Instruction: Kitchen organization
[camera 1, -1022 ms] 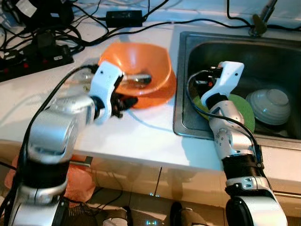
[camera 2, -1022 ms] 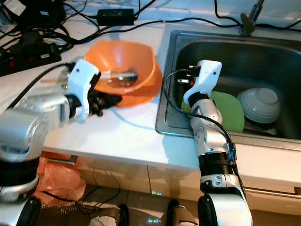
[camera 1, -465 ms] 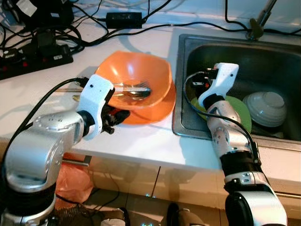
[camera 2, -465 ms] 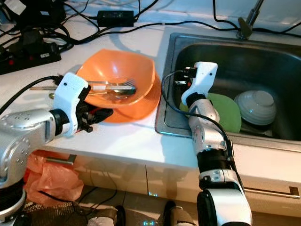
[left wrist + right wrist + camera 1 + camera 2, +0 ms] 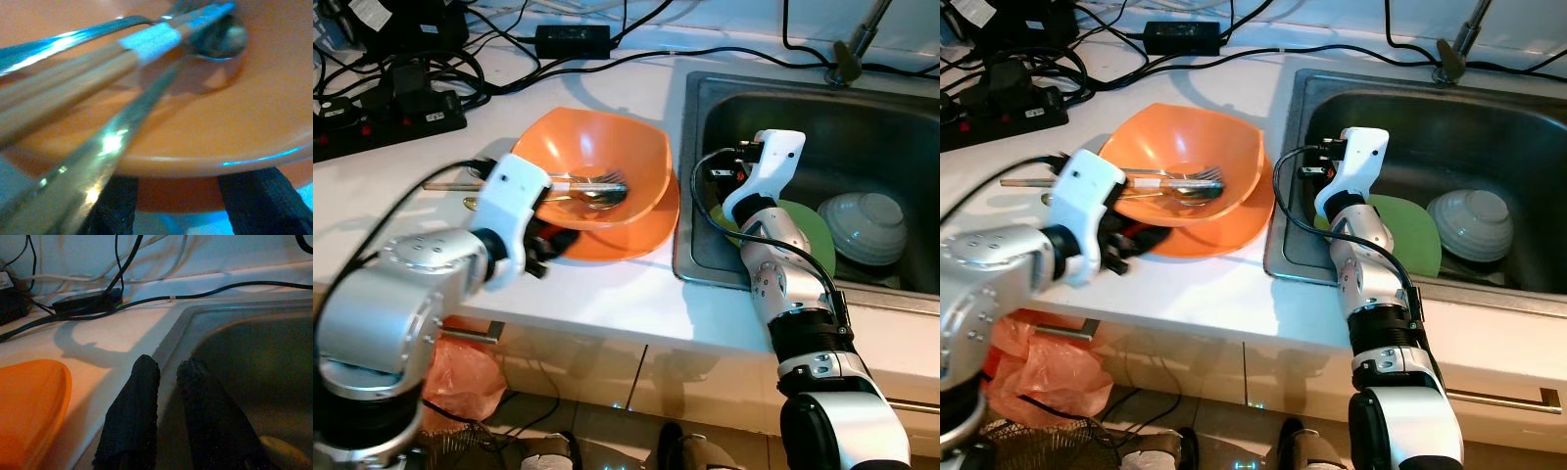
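Resting lower and nearer than a second ago, orange bowl now down on orange plate on white surface, no longer tilted up. Left end effector at near left rim of the plate, fingers spread apart under the bowl's edge, gripping nothing clearly. Fork, spoon and chopsticks inside the bowl. Right end effector almost closed, empty, over left edge of sink; green plate and white bowl inside.
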